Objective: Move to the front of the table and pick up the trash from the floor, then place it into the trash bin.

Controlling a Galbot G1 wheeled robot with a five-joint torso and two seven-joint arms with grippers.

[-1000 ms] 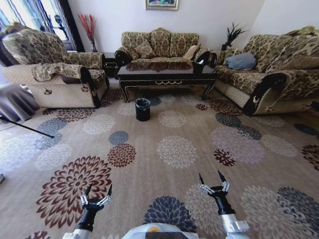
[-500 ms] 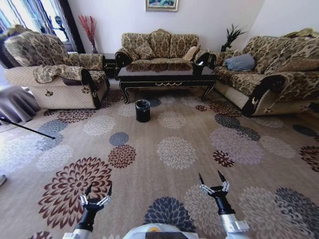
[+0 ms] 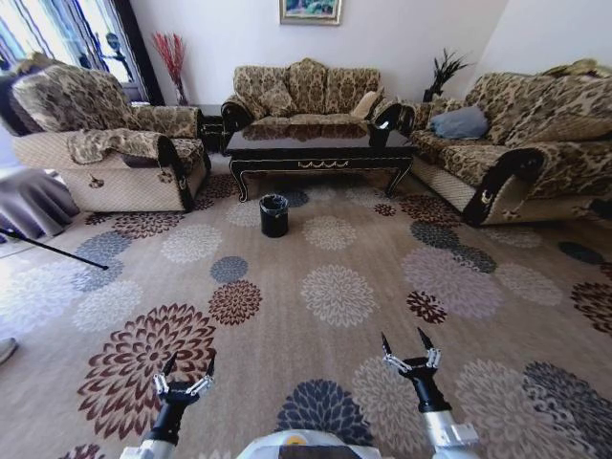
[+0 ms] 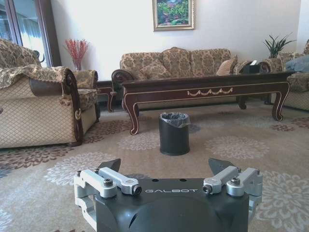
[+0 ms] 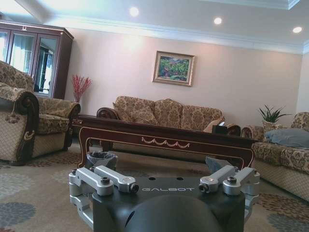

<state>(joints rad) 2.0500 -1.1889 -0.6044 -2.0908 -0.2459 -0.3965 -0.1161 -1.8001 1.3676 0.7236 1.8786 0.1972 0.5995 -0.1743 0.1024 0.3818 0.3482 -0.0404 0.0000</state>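
Note:
The long dark table (image 3: 320, 150) with gold trim stands far ahead among the sofas, and it also spans the left wrist view as the table (image 4: 207, 89) and the right wrist view as the table (image 5: 164, 140). In front of its left part the black trash bin (image 3: 273, 214) stands on the flowered floor (image 3: 325, 287); the trash bin (image 4: 174, 133) has a black bag liner. The trash is out of view. My left gripper (image 3: 190, 365) and right gripper (image 3: 408, 342) hang low near me, both open and empty, far from the bin.
A patterned armchair (image 3: 105, 143) stands at the left, a sofa (image 3: 306, 88) behind the table and another sofa (image 3: 516, 143) at the right. A thin dark rod (image 3: 48, 245) lies across the carpet at far left. Wide open carpet separates me from the table.
The whole picture has shifted slightly, so the camera has moved a little. Both grippers hold the same pose, open.

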